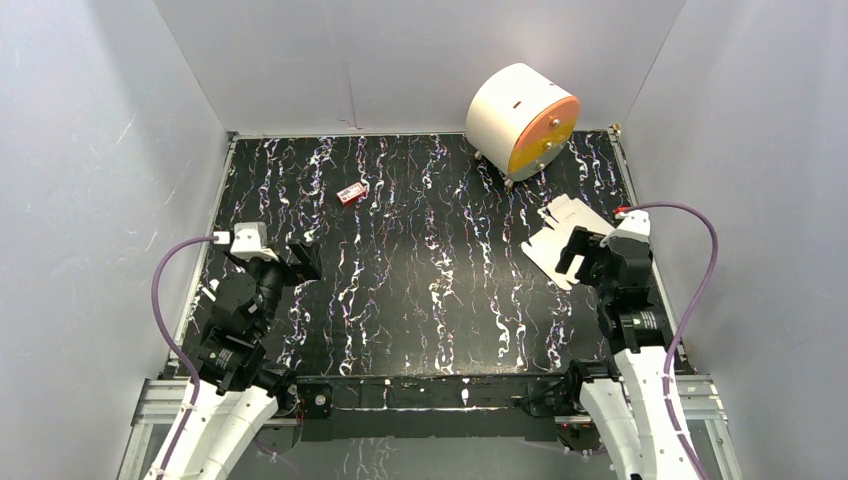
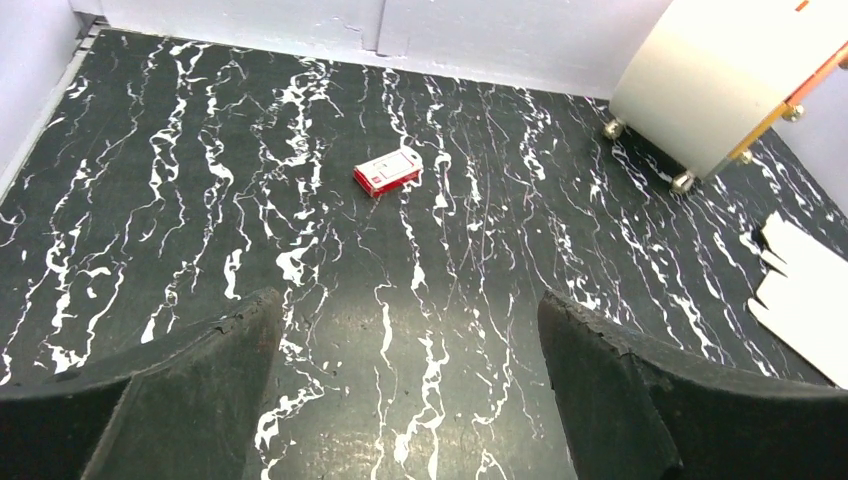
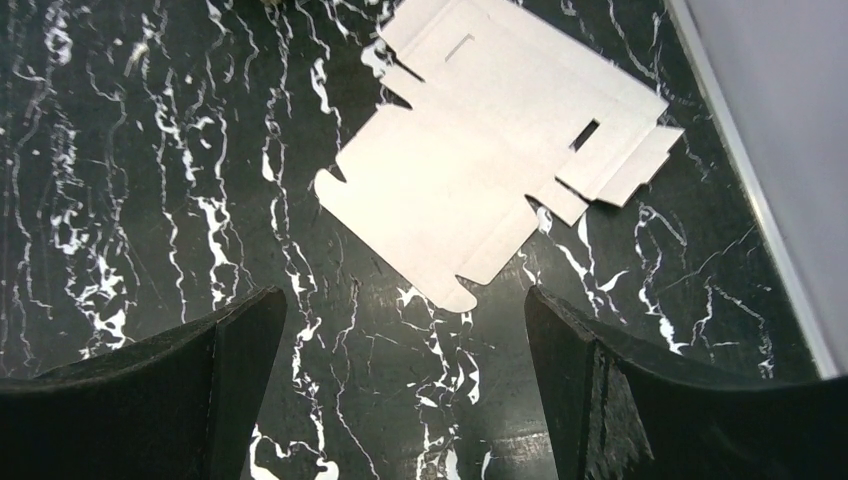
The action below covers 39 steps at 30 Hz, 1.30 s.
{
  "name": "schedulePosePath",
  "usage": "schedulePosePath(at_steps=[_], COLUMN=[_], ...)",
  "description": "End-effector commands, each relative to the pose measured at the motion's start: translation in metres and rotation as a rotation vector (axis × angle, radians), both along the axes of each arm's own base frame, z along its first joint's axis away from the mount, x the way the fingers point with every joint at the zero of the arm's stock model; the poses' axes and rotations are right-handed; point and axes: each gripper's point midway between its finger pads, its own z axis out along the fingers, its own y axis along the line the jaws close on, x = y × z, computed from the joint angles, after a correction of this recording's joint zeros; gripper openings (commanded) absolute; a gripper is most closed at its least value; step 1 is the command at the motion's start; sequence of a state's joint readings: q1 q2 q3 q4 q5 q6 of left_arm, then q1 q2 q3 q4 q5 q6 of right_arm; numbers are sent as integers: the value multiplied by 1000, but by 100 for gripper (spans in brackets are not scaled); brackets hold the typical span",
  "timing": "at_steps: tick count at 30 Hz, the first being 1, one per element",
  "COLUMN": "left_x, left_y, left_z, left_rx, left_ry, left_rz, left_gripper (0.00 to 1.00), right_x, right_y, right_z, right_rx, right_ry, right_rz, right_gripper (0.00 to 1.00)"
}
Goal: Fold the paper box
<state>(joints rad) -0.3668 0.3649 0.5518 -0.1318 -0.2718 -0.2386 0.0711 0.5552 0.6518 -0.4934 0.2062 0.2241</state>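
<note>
White cardboard, flat out on the black white-veined marble-look table (image 1: 420,300)! That's the paper box (image 1: 556,238), a white die-cut cardboard sheet with tabs and slots. It lies unfolded just on the arms' side of the big white cylinder with the orange face (image 1: 512,112), a shade to its right. No walls are up, and every panel lies flat on the table.

From the right wrist the paper box (image 3: 480,170) fills the middle of the view, with a rounded tab pointing back toward the camera. The right fingers (image 3: 235,335) stand wide apart, gripping nothing. The sheet sits just ahead of their tips, clear of both. From above, the right fingers (image 1: 578,250) overlap the sheet's edge farthest from the cylinder.

The cylinder (image 2: 715,75) stands on small metal feet. Well to its left lies a small red-and-white flat packet (image 2: 388,170), shut, its contents hidden.

Further left of the cylinder, past that packet (image 1: 351,193), come the left fingers (image 1: 305,262). The left wrist view shows the left fingers (image 2: 240,345) spread wide above bare table, holding nothing. A corner of the sheet (image 2: 810,300) peeks in at that view's right edge.
</note>
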Motion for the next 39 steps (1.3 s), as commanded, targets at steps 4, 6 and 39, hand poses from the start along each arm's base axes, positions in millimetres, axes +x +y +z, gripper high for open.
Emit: schedulePosePath(at_steps=[4,6,39], left_x=[-8,-8,-4], left_y=[-21,-22,-28], left_z=[-9,-10,-15], left_rx=[60,68,100], left_ry=[10,10,16], left_rz=[-135,-137,-158], left_gripper=[96,96,96], right_x=[33,40,85], right_y=[-9,-16,-154], right_z=[-22,-29,-120], right_rx=[31,23,501], right_ry=[-8,-1,-133], right_rz=[-98,-135,-510], right_gripper=[99,99,82])
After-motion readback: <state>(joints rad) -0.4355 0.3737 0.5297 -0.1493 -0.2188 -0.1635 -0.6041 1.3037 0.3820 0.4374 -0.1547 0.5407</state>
